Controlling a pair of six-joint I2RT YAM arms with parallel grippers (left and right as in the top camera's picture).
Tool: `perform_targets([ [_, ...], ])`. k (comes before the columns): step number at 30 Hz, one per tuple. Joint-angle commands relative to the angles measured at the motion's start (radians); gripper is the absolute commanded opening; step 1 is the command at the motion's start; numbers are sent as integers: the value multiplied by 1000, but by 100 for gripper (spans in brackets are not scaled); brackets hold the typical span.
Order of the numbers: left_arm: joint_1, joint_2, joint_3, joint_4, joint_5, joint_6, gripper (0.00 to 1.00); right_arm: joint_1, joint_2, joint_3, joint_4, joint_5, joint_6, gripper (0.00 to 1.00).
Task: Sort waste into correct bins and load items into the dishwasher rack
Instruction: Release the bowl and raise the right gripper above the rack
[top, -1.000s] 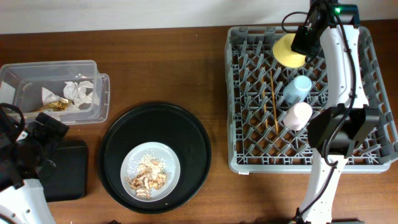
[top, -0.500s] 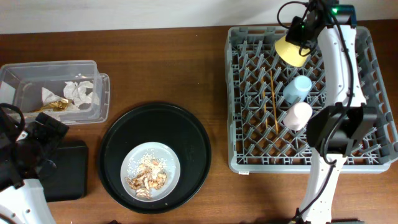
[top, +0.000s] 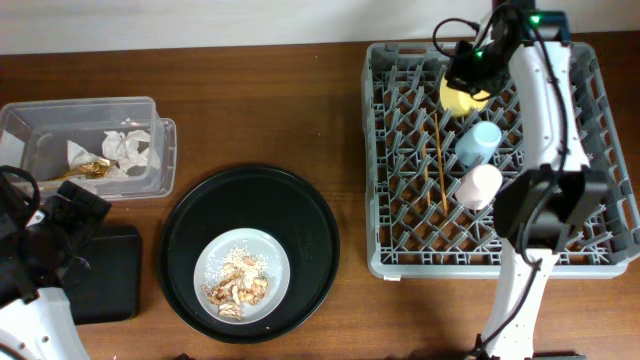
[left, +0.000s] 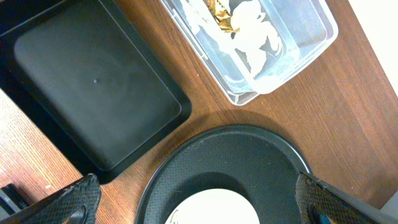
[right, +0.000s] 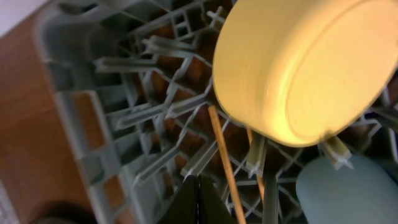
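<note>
The yellow bowl (top: 461, 98) leans among the pegs at the back of the grey dishwasher rack (top: 470, 262); the right wrist view shows its underside (right: 305, 68). My right gripper (top: 466, 68) hovers just above it, fingers shut (right: 198, 200) and empty. Chopsticks (top: 437, 160), a light blue cup (top: 479, 142) and a pink cup (top: 479, 186) lie in the rack. The grey-white plate (top: 241, 273) holds food scraps. The clear tub (top: 150, 170) holds napkins (top: 125, 148) and the gold wrapper (top: 90, 170). My left gripper (left: 199, 214) is open over the flat black tray (top: 110, 270).
The plate sits inside a large round black tray (top: 300, 215) at the table's middle front. In the left wrist view the flat black tray (left: 93, 87), the clear tub (left: 298, 56) and the round tray (left: 249, 155) lie close together on the wood table.
My right gripper has moved left across the yellow bowl, which now stands steeper among the pegs. The left arm has not moved.
</note>
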Motion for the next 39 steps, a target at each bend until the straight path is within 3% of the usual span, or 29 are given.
perform_targets([
  [1, 5, 0, 3, 2, -8, -9, 99, 64, -204, 2, -47, -53, -90, 4],
  [3, 5, 0, 3, 2, -7, -9, 99, 142, -277, 2, -124, -54, -95, 5],
  [4, 5, 0, 3, 2, -8, -9, 99, 193, -304, 2, -160, -55, -109, 12],
  [7, 5, 0, 3, 2, -7, -9, 99, 370, -316, 2, -260, -54, -143, 73],
  [9, 5, 0, 3, 2, -7, -9, 99, 484, -299, -6, -294, -53, -143, 96],
  [16, 5, 0, 3, 2, -8, -9, 99, 790, -293, -58, -283, 0, -143, 98],
  [21, 5, 0, 3, 2, -7, -9, 99, 792, -293, -58, -333, 201, -143, 98],
  [25, 5, 0, 3, 2, 12, -9, 99, 786, -293, -58, -349, 193, -142, 98],
  [27, 5, 0, 3, -79, 107, -9, 99, 787, -293, -58, -347, 194, -142, 98],
  [29, 3, 0, 3, -218, 314, 5, 99, 779, -293, -58, -347, 233, -142, 98],
  [31, -49, 0, 1, -303, 450, 194, 99, 742, -293, -58, -347, 236, -139, 98],
  [33, -150, 0, 1, -350, 454, 270, 99, 670, -293, -58, -347, 236, -139, 98],
  [37, -404, 0, -1, -340, 448, 261, 98, 393, -293, -58, -366, 238, -139, 98],
  [39, -520, 0, -7, -290, 424, 246, 89, 274, -293, -58, -377, 239, -139, 98],
])
